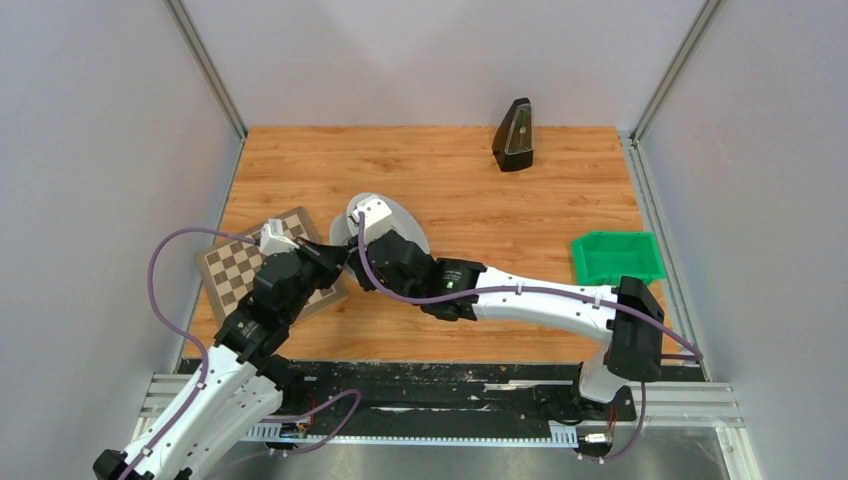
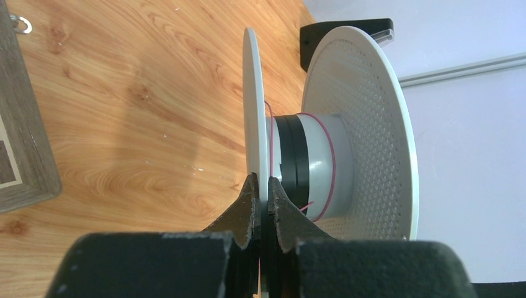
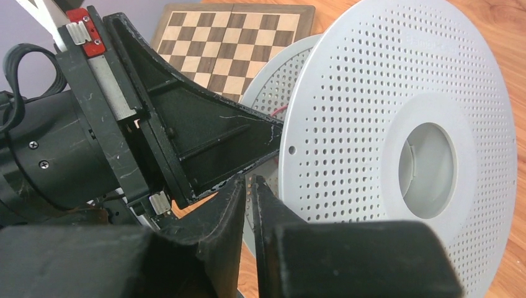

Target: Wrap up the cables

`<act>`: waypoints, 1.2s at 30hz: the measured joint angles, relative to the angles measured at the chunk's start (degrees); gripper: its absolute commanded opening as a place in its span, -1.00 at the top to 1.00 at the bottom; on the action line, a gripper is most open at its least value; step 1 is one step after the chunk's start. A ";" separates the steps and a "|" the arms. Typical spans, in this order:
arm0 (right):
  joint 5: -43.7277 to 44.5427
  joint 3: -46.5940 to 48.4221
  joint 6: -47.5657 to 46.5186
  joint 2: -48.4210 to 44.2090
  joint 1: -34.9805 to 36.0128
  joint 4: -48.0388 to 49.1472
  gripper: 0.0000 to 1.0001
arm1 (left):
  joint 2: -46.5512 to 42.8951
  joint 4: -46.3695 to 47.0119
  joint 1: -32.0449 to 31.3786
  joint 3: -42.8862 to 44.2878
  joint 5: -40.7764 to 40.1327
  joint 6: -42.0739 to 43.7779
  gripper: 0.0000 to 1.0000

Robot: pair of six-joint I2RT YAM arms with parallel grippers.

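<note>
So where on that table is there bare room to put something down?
Bare wood between the spool, black wedge and green bin; also the far-left corner behind the chessboard. Crowded around spool and chessboard, where the arms meet.

We see a light-grey perforated round plastic spool (image 3: 372, 93) filling the right of the view, its near disc facing us with a smooth hollow hub (image 3: 428, 167) at the centre. Behind that disc, to its left, the spool's second perforated disc (image 3: 273, 87) peeks out, and a thin red cable (image 3: 282, 112) shows in the gap between them. The black left gripper (image 3: 276, 127) reaches in from the spool's left, its pointed tip at the near disc's rim. Below that rim, the black right gripper (image 3: 248, 186) has its fingers almost together; we cannot tell whether they pinch anything. Above the spool's left edge lies a brown-and-cream wooden chessboard (image 3: 229, 37) on the orange wooden table (image 3: 505, 18).
</note>
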 measured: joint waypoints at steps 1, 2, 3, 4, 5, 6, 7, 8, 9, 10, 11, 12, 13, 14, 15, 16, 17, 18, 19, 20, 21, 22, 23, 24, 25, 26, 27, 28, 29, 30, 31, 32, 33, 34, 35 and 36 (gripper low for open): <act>-0.15 0.04 0.02 0.00 0.00 -0.17 0.71 | 0.00 0.00 0.00 0.00 0.07 0.22 1.00; -0.26 0.04 0.09 -0.02 0.00 -0.28 0.71 | 0.04 -0.02 0.00 0.00 0.11 0.39 1.00; -0.35 0.04 0.11 -0.02 0.00 -0.35 0.71 | 0.17 -0.15 0.00 0.07 0.15 0.57 1.00; -0.63 0.04 0.20 -0.09 -0.02 -0.59 0.71 | 0.46 -0.37 0.00 0.24 0.26 0.72 1.00; -0.96 0.04 0.20 -0.22 -0.11 -0.83 0.71 | 0.81 -0.48 0.00 0.46 0.55 0.85 1.00; -1.36 0.04 0.20 -0.42 -0.22 -1.05 0.71 | 1.18 -0.63 0.00 0.76 0.76 0.98 1.00; -2.01 0.04 0.17 -0.76 -0.42 -1.36 0.70 | 1.53 -0.63 0.00 1.01 1.03 1.09 1.00; -3.02 0.04 0.09 -1.25 -0.63 -1.64 0.68 | 1.92 -0.57 0.00 1.20 1.40 1.27 1.00; -4.07 0.04 -0.09 -1.79 -0.81 -1.75 0.65 | 2.25 -0.57 0.00 1.29 1.97 1.64 1.00; -5.40 0.04 -0.37 -2.43 -1.07 -1.44 0.61 | 2.49 -0.74 -0.02 1.29 2.97 1.97 1.00; -6.45 0.04 -0.76 -3.06 -1.33 -1.07 0.58 | 2.67 -1.01 -0.13 1.29 4.11 2.21 1.00; -7.50 0.04 -1.40 -3.85 -1.66 -0.92 0.56 | 2.86 -1.36 -0.37 1.29 5.84 2.73 1.00; -9.25 0.04 -2.45 -5.05 -2.36 -0.90 0.55 | 2.86 -1.57 -0.57 1.29 7.32 3.06 1.00; -10.45 -0.04 -3.21 -6.05 -2.84 -0.83 0.55 | 2.86 -1.60 -0.74 1.31 8.41 3.52 1.00; -11.76 -0.39 -4.15 -7.39 -3.28 -0.44 0.54 | 2.84 -1.77 -0.87 1.44 9.07 4.02 1.00; -13.00 -1.31 -5.03 -9.14 -3.65 0.02 0.53 | 2.89 -2.21 -0.87 1.81 9.75 4.55 1.00; -13.77 -2.58 -5.75 -10.95 -3.89 0.46 0.52 | 2.89 -2.47 -0.85 2.12 9.99 5.05 1.00; -14.53 -4.85 -6.56 -13.62 -4.09 1.09 0.51 | 2.89 -2.67 -0.79 2.47 10.05 5.49 1.00; -14.97 -7.10 -7.26 -16.09 -4.09 1.60 0.50 | 2.89 -2.93 -0.70 2.91 10.12 5.84 1.00; -15.52 -10.27 -8.13 -19.17 -4.07 2.54 0.48 | 2.89 -3.04 -0.61 3.34 10.14 6.32 1.00; -15.87 -13.42 -9.05 -22.08 -4.02 3.34 0.46 | 2.89 -3.10 -0.57 3.65 10.21 6.54 1.00; -16.24 -16.81 -10.23 -24.98 -4.00 4.50 0.46 | 2.89 -3.15 -0.52 3.96 10.25 6.91 1.00; -16.72 -20.09 -11.52 -27.63 -3.98 5.77 0.46 | 2.89 -3.17 -0.52 4.11 10.23 7.13 1.00; -17.14 -24.22 -13.60 -30.62 -3.96 7.37 0.45 | 2.91 -3.17 -0.48 4.22 10.21 7.45 1.00; -17.27 -27.21 -15.34 -32.76 -3.96 8.22 0.44 | 3.04 -3.19 -0.48 4.31 10.19 7.80 1.00; -17.33 -30.01 -17.05 -34.40 -3.96 9.44 0.42 | 3.32 -3.19 -0.46 4.39 10.05 8.20 1.00; -17.44 -32.52 -18.73 -35.56 -3.96 10.45 0.40 | 3.80 -3.15 -0.39 4.48 9.94 8.50 1.00; -17.73 -34.88 -20.39 -36.22 -3.98 11.61 0.39 | 4.31 -3.02 -0.24 4.52 9.84 8.85 1.00; -18.03 -36.68 -21.73 -36.46 -3.98 12.35 0.37 | 5.20 -2.84 0.04 4.57 9.77 9.27 1.00; -18.78 -39.15 -23.61 -36.50 -3.98 13.99 0.36 | 5.95 -2.78 0.35 4.63 9.77 9.51 1.00; -19.58 -41.38 -25.35 -36.44 -3.96 14.99 0.35 | 6.99 -2.78 0.81 4.70 9.81 9.84 1.00; -20.44 -43.65 -27.32 -36.33 -3.89 16.02 0.33 | 7.85 -2.69 1.27 4.72 9.81 10.16 1.00; -21.16 -45.62 -29.31 -36.11 -3.72 16.98 0.31 | 8.46 -2.69 1.57 4.72 9.84 10.36 1.00; -22.08 -47.78 -32.06 -35.65 -3.52 18.25 0.29 | 9.25 -2.67 2.10 4.72 9.88 10.64 1.00; -23.10 -49.44 -34.86 -34.91 -3.28 19.19 0.27 | 9.97 -2.60 2.56 4.72 9.92 10.86 1.00; -24.13 -50.62 -37.51 -34.07 -3.17 20.15 0.26 | 10.64 -2.38 3.04 4.72 10.05 11.06 1.00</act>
